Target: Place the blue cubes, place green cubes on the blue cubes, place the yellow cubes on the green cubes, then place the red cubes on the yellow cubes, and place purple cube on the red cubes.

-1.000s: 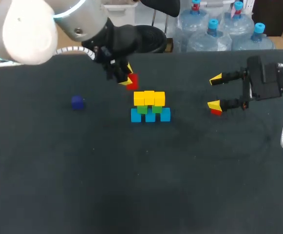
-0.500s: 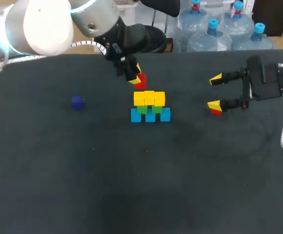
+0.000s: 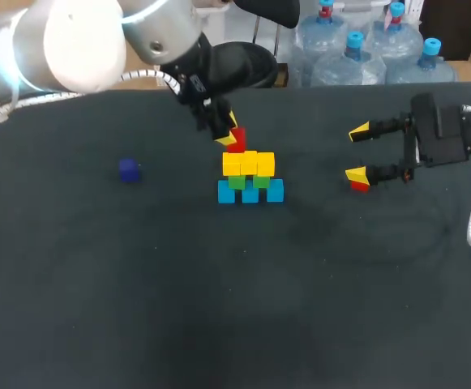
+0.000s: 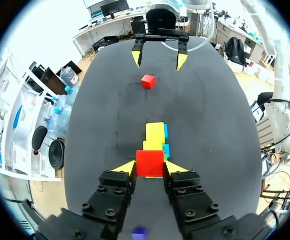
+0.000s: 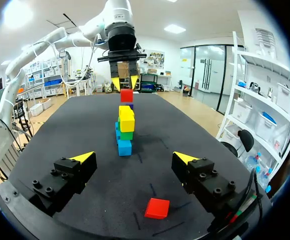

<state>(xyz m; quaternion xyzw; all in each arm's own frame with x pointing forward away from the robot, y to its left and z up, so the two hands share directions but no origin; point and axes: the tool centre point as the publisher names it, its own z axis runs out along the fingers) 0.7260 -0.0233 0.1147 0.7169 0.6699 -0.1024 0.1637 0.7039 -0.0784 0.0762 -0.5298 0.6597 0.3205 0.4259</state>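
**Tiers of blue, green and yellow built; red layer just starting**

Closest in, our left gripper (image 4: 149, 167) is clamped on a red cube (image 4: 149, 163), one yellow-tipped finger on each side. We hold it just above the yellow cubes (image 3: 249, 163), over the end of that row nearer our left side. From the right wrist view a thin gap seems to remain under it, so we judge it not yet set down.

Below the yellow row sit the green cubes (image 3: 249, 181), and under those the blue cubes (image 3: 250, 192) rest on the table (image 3: 219, 308). So the first three layers look done. The held cube would be the first of the red layer.

Further off, the purple cube (image 3: 129, 169) lies alone on our left side, well apart from the stack. It is the last piece to go on, and nothing is near it.

Farthest from the working gripper, across the table, our right gripper (image 3: 363, 151) hangs with its fingers spread wide and nothing between them. The second red cube (image 3: 360, 185) lies on the table just beside its nearer finger, ahead of the gripper in its own wrist view and outside the jaws.

What is left, as we judge it: seat this red, fetch and place the second red, then top with purple.
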